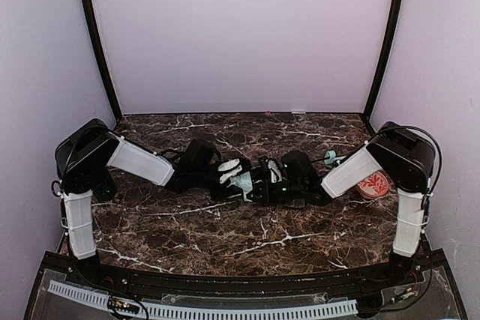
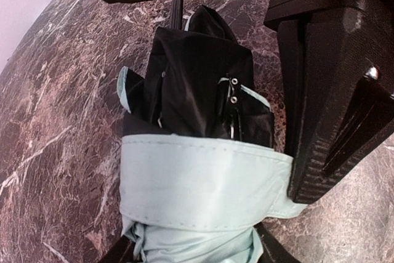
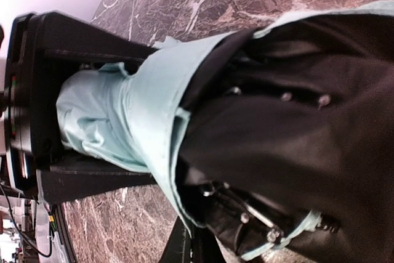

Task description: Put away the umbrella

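Observation:
The umbrella [image 1: 244, 183] lies on the marble table between the two grippers, folded, with mint fabric outside and black lining bunched at one end [image 2: 197, 84]. A mint strap [image 2: 203, 177] is wrapped around the bundle. My left gripper [image 2: 194, 252] is shut on the mint end of the umbrella, one jaw on each side. My right gripper [image 3: 188, 242] is shut, its tips at the strap's edge [image 3: 157, 109], and in the left wrist view its black fingers [image 2: 332, 109] press on the strap's free end. A small mint piece [image 1: 330, 157] shows beside the right forearm.
A red-patterned dish [image 1: 373, 183] sits at the table's right edge, under the right arm. Pale walls close off the back and both sides. Both forearms stretch low over the table's middle towards each other.

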`<move>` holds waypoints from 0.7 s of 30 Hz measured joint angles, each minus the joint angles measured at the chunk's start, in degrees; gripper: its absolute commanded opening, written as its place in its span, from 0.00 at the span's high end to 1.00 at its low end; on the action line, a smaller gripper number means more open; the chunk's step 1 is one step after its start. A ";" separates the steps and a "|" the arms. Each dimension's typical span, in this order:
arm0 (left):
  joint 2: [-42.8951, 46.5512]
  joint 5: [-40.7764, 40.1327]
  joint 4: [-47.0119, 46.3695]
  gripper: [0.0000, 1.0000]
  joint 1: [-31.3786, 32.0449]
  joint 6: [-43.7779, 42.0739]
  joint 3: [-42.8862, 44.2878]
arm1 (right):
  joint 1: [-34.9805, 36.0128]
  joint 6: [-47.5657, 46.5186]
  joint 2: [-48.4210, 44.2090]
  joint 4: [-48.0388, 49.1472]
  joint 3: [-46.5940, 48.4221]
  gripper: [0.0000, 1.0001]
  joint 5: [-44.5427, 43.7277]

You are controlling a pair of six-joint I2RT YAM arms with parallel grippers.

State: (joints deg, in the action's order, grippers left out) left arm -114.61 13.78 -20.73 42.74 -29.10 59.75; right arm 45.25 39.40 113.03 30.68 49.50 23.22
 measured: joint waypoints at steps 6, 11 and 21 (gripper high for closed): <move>-0.59 1.33 9.27 0.57 -0.57 1.03 5.07 | -0.44 0.04 -0.33 1.49 -2.05 1.00 1.53; -1.62 2.69 17.88 0.44 -1.05 2.36 10.01 | -1.03 -0.42 -0.33 1.55 -1.99 1.00 2.54; -5.60 3.82 34.42 0.06 -1.44 3.37 20.11 | -2.01 -3.15 -1.22 0.52 -1.38 1.00 2.75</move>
State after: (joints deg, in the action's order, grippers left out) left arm -120.20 17.61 13.69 41.30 -25.74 79.85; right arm 43.24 36.25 111.81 31.20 48.12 25.98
